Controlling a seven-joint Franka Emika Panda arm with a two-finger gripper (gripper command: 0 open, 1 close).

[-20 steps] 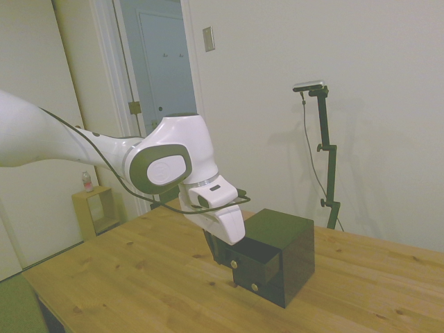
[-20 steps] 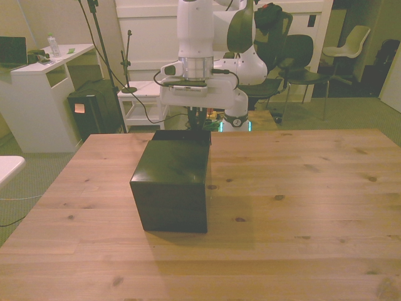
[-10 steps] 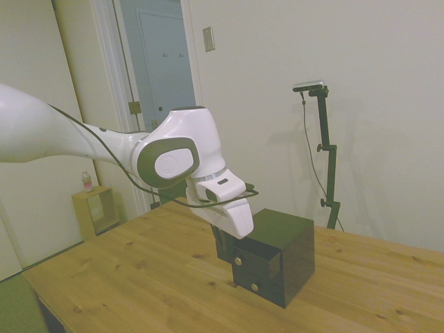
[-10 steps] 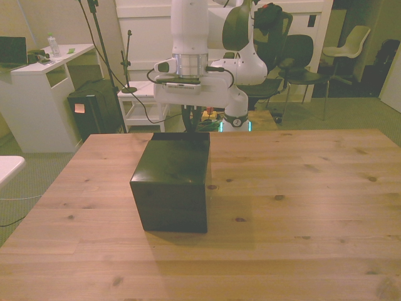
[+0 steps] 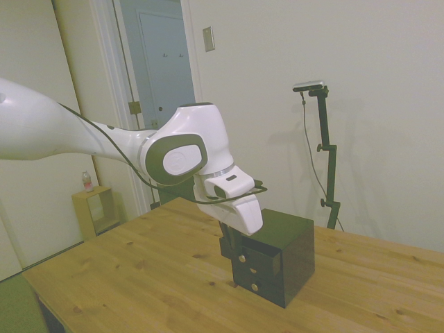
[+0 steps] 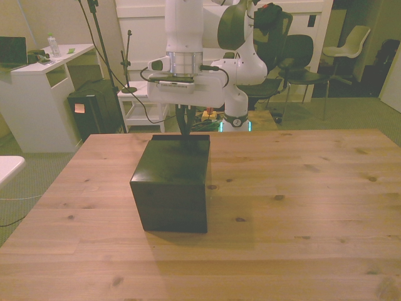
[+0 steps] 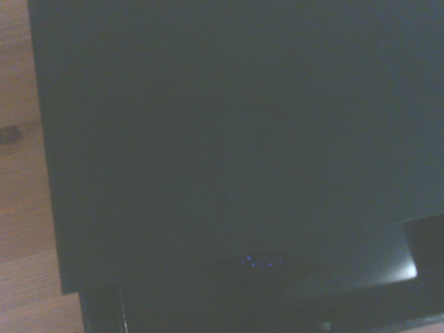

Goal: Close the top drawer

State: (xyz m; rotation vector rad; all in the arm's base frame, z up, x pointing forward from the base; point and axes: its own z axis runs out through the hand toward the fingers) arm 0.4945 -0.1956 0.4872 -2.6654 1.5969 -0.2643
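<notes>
Your gripper point(image 5: 232, 244) sits against the front of the top drawer point(image 5: 239, 251), at the cabinet's point(image 6: 171, 182) upper edge; it is closed. That drawer protrudes a little from the black cabinet on the table point(image 6: 301, 207). You will find no readable writing or labels anywhere
</notes>
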